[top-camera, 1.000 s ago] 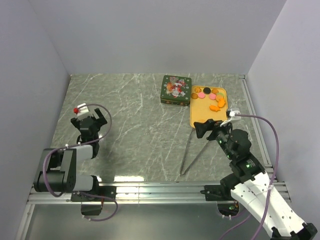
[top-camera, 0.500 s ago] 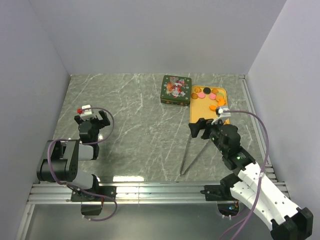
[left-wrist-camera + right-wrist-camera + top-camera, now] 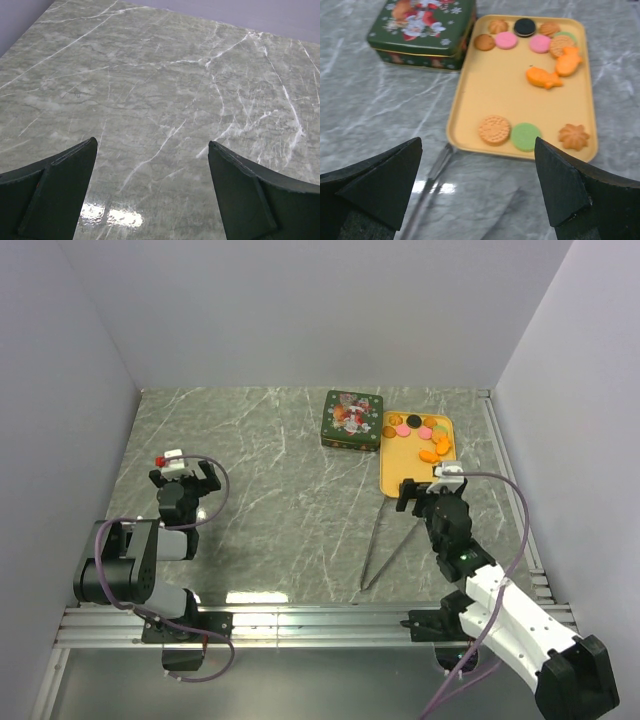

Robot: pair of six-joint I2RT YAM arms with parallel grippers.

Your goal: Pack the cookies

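Observation:
The cookies (image 3: 494, 129) lie on a yellow tray (image 3: 520, 100): orange, pink, green and one dark disc, plus fish-shaped and flower-shaped ones. Most cluster at the tray's far end (image 3: 420, 427); three sit near its front edge. My right gripper (image 3: 478, 141) is open and empty, hovering just short of the tray's near edge (image 3: 428, 492). My left gripper (image 3: 152, 142) is open over bare marble at the far left (image 3: 182, 480), with nothing between its fingers.
A closed green tin with a festive lid (image 3: 422, 30) stands against the tray's left side (image 3: 351, 420). Metal tongs (image 3: 385, 545) lie on the marble (image 3: 165, 75) in front of the tray, left of my right gripper. Walls enclose the table.
My right arm has swung round, so its gripper now faces the tray's near edge squarely. My left gripper shifted slightly early on, then stayed still.

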